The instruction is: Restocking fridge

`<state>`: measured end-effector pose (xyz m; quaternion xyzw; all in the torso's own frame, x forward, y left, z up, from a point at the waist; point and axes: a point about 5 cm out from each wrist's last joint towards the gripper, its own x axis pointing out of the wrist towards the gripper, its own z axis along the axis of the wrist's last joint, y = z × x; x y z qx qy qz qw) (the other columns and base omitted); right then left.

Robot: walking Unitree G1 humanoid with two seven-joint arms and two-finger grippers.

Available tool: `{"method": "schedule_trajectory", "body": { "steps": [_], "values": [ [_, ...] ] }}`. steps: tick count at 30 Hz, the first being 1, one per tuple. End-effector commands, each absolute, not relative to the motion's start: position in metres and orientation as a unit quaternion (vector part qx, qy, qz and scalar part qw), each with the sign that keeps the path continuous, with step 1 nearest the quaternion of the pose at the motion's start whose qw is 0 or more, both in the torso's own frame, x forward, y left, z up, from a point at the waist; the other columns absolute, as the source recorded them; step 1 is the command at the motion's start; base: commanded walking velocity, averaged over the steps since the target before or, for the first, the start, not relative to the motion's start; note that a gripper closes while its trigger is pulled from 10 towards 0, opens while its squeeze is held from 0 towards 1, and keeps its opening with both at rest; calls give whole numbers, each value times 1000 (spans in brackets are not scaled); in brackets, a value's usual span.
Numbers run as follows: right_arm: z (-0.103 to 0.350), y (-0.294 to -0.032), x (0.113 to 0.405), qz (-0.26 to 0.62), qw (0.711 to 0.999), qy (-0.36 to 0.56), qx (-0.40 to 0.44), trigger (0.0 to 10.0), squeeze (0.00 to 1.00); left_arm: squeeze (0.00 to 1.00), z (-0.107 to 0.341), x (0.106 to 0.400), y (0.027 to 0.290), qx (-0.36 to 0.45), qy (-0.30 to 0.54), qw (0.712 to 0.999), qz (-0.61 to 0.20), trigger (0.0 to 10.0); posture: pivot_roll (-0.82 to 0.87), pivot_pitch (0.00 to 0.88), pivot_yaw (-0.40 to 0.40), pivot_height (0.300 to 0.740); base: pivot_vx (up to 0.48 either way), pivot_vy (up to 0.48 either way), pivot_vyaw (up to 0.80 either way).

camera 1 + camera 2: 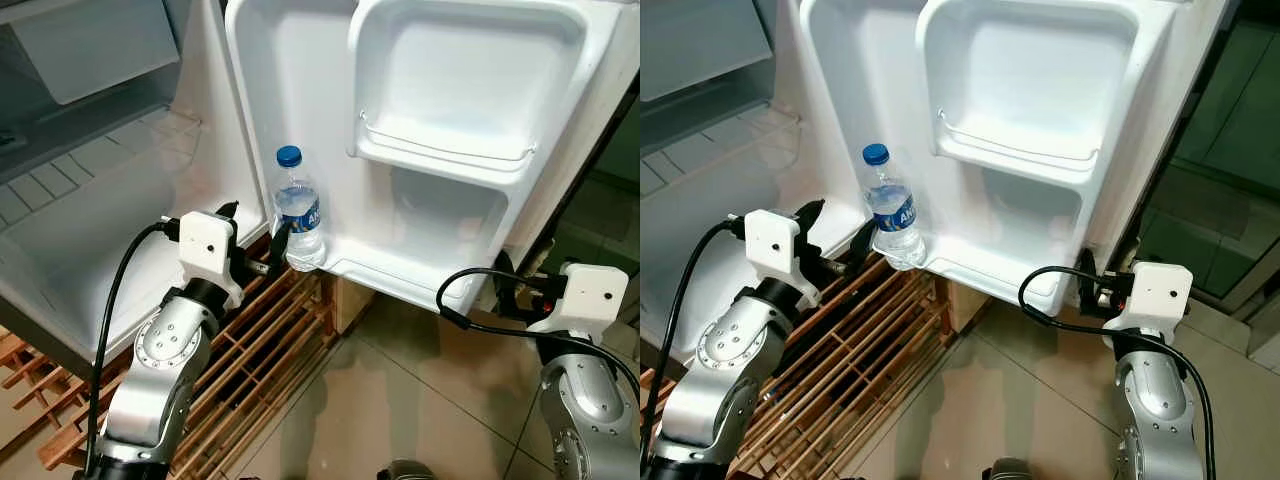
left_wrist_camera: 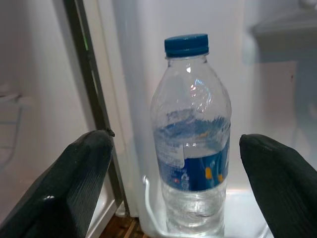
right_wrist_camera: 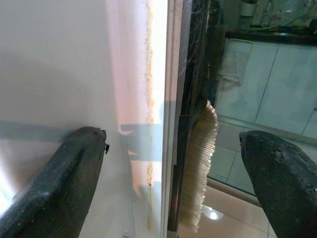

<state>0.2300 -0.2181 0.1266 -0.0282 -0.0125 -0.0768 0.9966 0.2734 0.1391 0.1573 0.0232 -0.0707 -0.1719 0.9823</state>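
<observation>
A clear water bottle with a blue cap and blue label stands upright at the hinge end of the open fridge door's bottom shelf. My left gripper is open just in front of it, low by the shelf rim. In the left wrist view the bottle sits beyond the two spread fingertips, untouched. My right gripper is open at the door's outer edge; in the right wrist view the door edge runs between its spread fingers.
The fridge cabinet is open on the left with a wire shelf. An empty upper door shelf sits above the bottle. A wooden slatted rack lies under the fridge. Tiled floor spreads in front.
</observation>
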Motion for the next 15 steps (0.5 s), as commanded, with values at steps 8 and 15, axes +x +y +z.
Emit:
{"method": "schedule_trajectory", "body": {
  "steps": [8, 15],
  "values": [
    [126, -205, 237, -50, 998, -16, -18, 10000, 267, 0, 166, 277, 135, 8, -85, 979, -186, 10000, -119, 0, 70, 732, -55, 0, 0],
    [120, -207, 232, -52, 999, -3, -17, 10000, 267, 0, 163, 269, 138, -23, -85, 974, -208, 10000, -120, 0, 66, 732, 0, -80, 0]
  ]
}}
